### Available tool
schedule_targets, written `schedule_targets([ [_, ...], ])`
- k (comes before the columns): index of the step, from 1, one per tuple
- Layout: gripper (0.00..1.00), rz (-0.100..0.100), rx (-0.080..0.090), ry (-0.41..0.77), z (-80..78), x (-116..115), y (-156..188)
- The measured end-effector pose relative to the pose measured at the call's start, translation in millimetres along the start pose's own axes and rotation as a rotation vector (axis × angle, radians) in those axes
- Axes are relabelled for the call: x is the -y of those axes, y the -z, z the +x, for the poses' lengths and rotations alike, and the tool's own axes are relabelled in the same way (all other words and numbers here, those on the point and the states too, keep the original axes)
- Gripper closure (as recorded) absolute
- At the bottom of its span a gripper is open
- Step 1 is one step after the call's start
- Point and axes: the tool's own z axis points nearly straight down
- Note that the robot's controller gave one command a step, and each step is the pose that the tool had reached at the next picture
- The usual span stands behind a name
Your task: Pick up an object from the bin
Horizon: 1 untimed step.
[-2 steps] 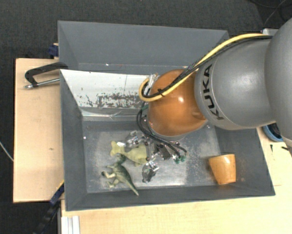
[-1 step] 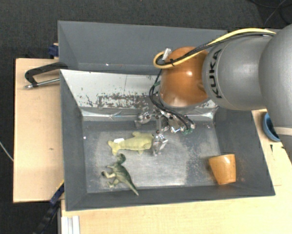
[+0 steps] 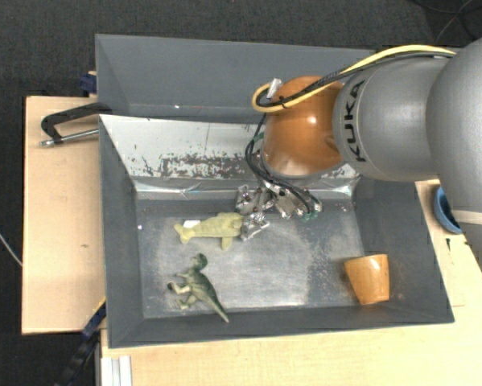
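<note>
Pale yellow toy animal (image 3: 212, 230) lies mid-floor of the bin (image 3: 117, 215), its arm-side end right at the gripper (image 3: 253, 222). Whether the claw is open or closed can't be told from here, and nothing is seen held in it. Risk: contact sits at the toy's narrow end, so an off-centre pinch probably lets it pivot or slip out on lift. The green dinosaur (image 3: 196, 286) and orange cup (image 3: 368, 278) farther off are well clear, so a snag is unlikely.

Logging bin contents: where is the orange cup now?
In the camera view, the orange cup lies at the lower right of the bin, well right of the end effector and the green dinosaur.
</note>
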Motion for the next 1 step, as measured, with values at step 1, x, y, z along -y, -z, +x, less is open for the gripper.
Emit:
schedule_targets([
  [1,1.00,0.003,0.004,-0.034,2.5,-2.5,144.3],
])
